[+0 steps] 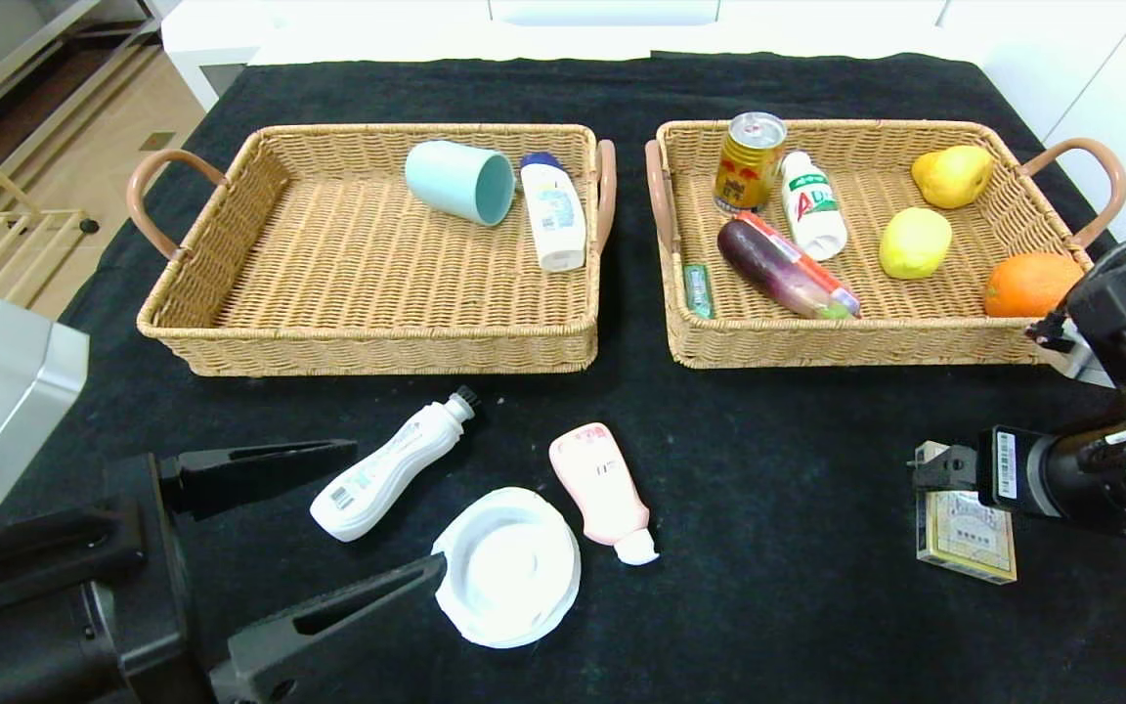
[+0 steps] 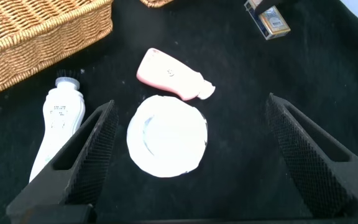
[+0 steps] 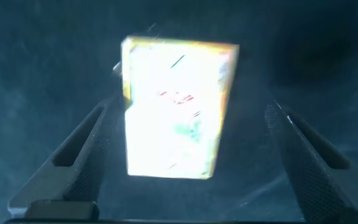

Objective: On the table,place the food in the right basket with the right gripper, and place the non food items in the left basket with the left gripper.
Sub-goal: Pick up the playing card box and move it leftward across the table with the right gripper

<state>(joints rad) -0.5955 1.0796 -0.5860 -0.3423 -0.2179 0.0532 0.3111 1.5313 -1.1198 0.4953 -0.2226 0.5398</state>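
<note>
Table cloth [image 1: 798,469]: black. Both baskets [image 1: 377,337] [image 1: 856,337]: tan wicker, brown handles. Cup [image 1: 458,181]: teal. Squeeze tube [image 1: 602,486]: pink, white cap. Lid [image 1: 509,567]: white. Bottle [image 1: 382,469]: white, black cap. Orange [image 1: 1027,284]: orange. Eggplant [image 1: 778,269]: purple

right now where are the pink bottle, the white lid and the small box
pink bottle [image 1: 602,481], head view, mid body
white lid [image 2: 166,135], left wrist view, centre
small box [image 1: 966,536], head view, top face
</note>
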